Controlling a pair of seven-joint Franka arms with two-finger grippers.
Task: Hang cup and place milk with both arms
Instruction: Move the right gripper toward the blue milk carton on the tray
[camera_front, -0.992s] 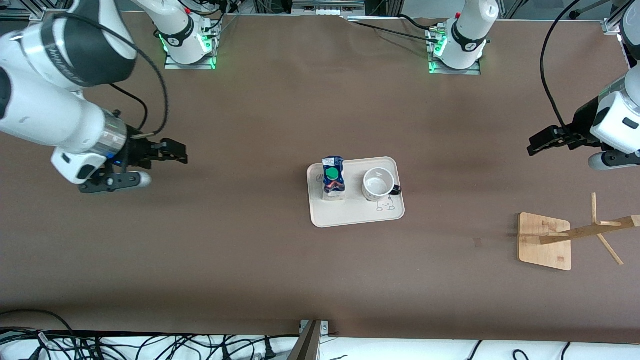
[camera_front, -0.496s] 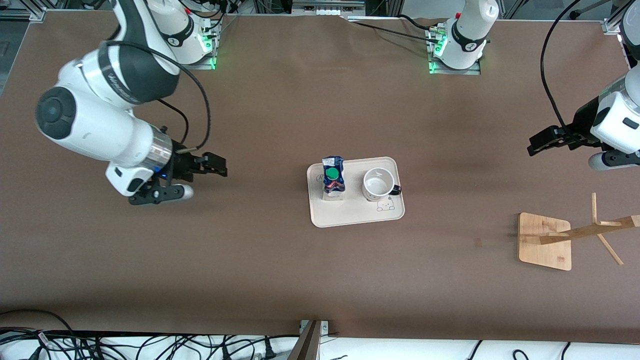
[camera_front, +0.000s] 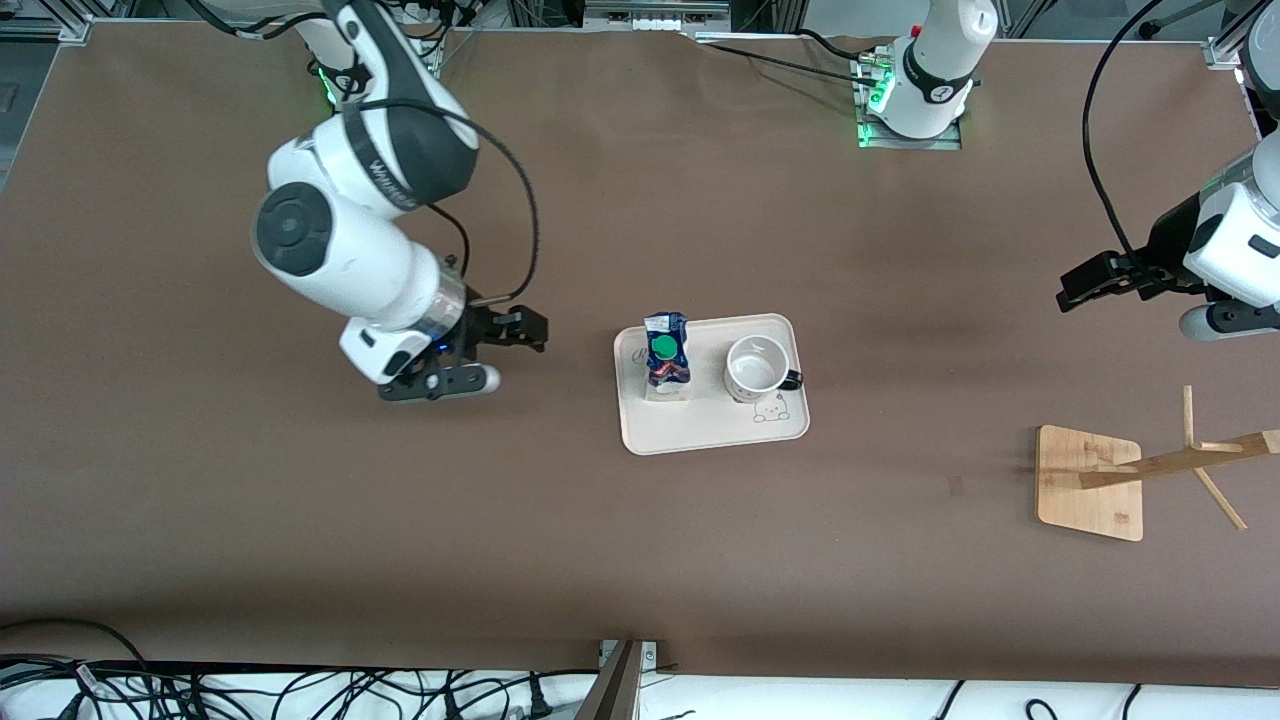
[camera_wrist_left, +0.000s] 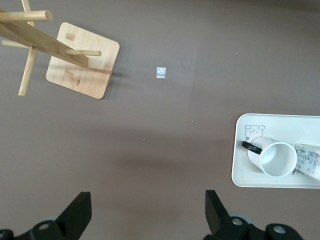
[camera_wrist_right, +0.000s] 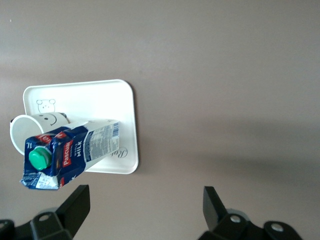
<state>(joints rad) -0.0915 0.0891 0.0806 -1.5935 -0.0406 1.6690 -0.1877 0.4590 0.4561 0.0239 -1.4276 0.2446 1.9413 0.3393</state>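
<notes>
On the tray (camera_front: 700, 435), where the milk (camera_front: 666, 362) stands upright beside the cup (camera_front: 757, 368), the wide-open right gripper (camera_front: 500, 352) should be brought level around the carton's body, while the left gripper (camera_front: 1085, 285), also spread, is kept waiting above bare table.

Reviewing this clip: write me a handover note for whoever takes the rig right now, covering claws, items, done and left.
Right claw: open, empty, over bare table toward the right arm's end, short of the tray.
Left claw: open, empty, arm waiting at its own end, above bare table.
Milk and cup: both upright on the tray, side by side, milk toward the right arm's end, cup handle pointing toward the left arm's end.
Done: nothing gripped or moved.
Left: grasp milk and place it; grasp cup and hang it on a rack peg.
</notes>
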